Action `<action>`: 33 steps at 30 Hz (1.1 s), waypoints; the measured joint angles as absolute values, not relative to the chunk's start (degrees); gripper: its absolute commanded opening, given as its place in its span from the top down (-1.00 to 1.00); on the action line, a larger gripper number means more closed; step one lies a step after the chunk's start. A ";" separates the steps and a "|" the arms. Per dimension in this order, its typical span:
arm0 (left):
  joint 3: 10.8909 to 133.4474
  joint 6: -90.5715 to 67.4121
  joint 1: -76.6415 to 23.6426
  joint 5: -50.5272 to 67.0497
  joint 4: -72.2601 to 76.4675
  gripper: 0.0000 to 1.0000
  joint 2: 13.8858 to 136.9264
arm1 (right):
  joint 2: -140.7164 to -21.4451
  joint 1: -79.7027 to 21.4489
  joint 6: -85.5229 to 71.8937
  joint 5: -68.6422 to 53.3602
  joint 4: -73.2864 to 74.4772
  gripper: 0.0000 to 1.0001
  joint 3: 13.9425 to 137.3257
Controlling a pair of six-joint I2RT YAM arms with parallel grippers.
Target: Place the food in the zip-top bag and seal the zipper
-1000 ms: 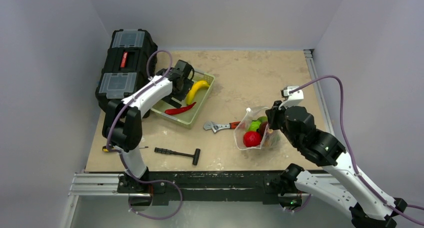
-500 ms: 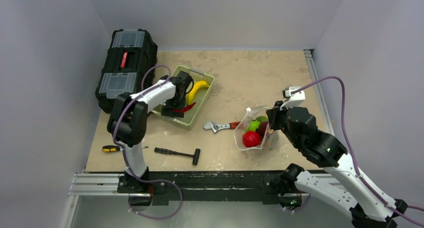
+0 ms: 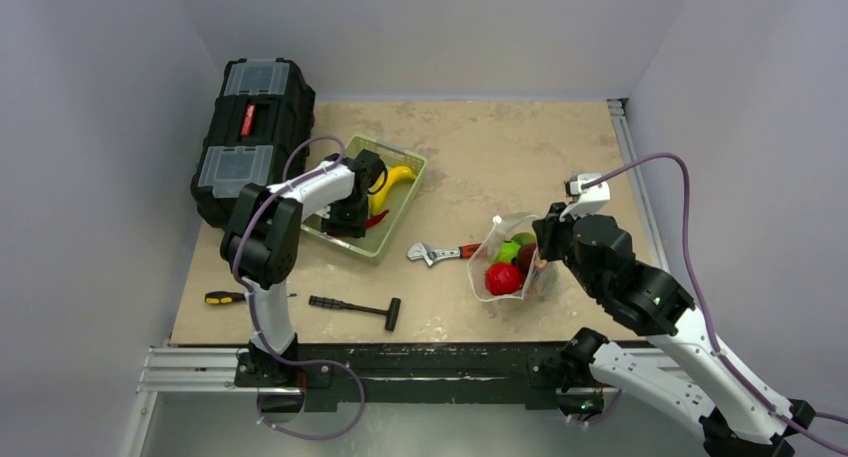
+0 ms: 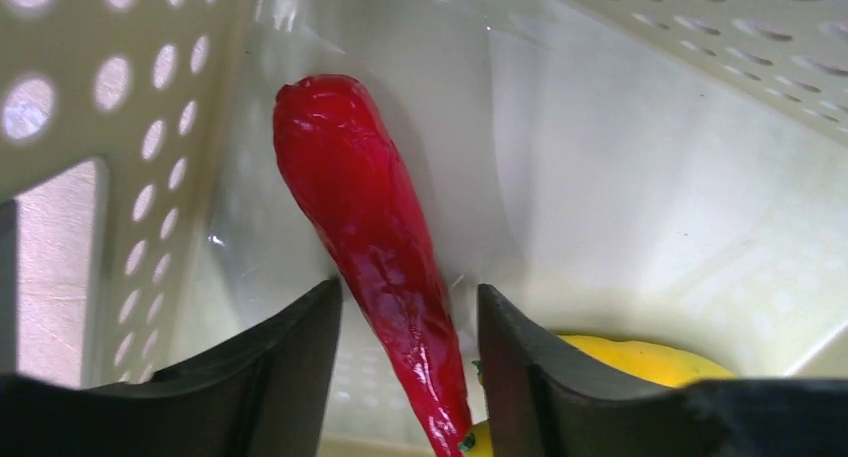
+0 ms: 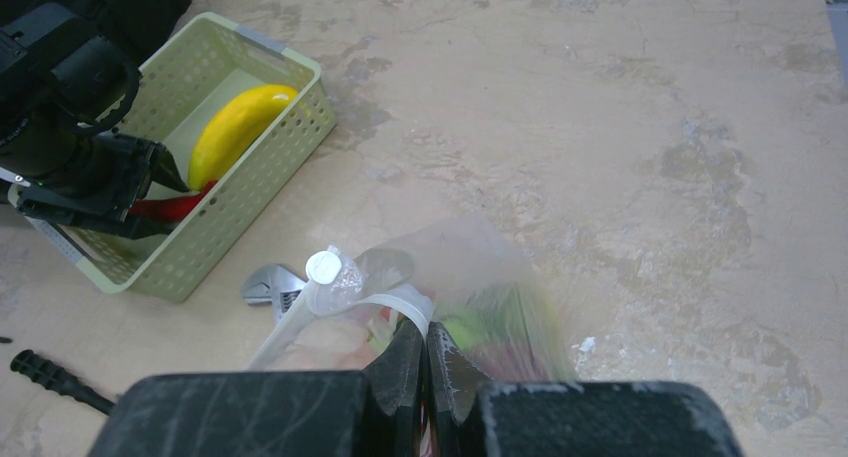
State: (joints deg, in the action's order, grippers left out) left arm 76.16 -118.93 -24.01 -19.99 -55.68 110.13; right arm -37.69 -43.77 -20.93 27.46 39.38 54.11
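The clear zip-top bag stands at the table's right, holding a red round fruit and green pieces. My right gripper is shut on the bag's zipper strip; the white tab sticks up at its left end. My left gripper is open inside the pale green basket, its fingers on either side of a long red chili. A yellow banana lies beside the chili, also visible in the top view.
A black toolbox stands at the back left. An adjustable wrench lies between basket and bag. A black hammer and a screwdriver lie near the front edge.
My left gripper has dropped lower into the basket and now straddles the red chili. The right gripper and the bag have stayed still.
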 measured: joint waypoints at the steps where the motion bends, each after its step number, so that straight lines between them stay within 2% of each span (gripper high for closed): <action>1: 76.16 -118.93 -24.01 -20.12 -55.90 0.26 110.13 | -37.67 -43.77 -20.93 27.46 39.38 1.00 54.08; 9: 76.16 -116.73 -24.01 -20.97 -54.50 0.65 109.32 | -37.36 -43.77 -20.93 27.44 39.40 1.00 54.06; 24: 74.11 -97.23 -26.35 -19.40 -46.24 0.73 92.20 | -37.34 -43.77 -20.91 27.44 39.40 1.00 54.06; 27: 71.31 -90.06 -28.08 -16.34 -41.19 0.70 88.25 | -37.32 -43.77 -20.88 27.42 39.38 1.00 54.06; 33: 72.05 -70.67 -33.10 -2.83 -31.70 0.91 87.07 | -37.36 -43.77 -20.73 27.44 39.38 1.00 54.06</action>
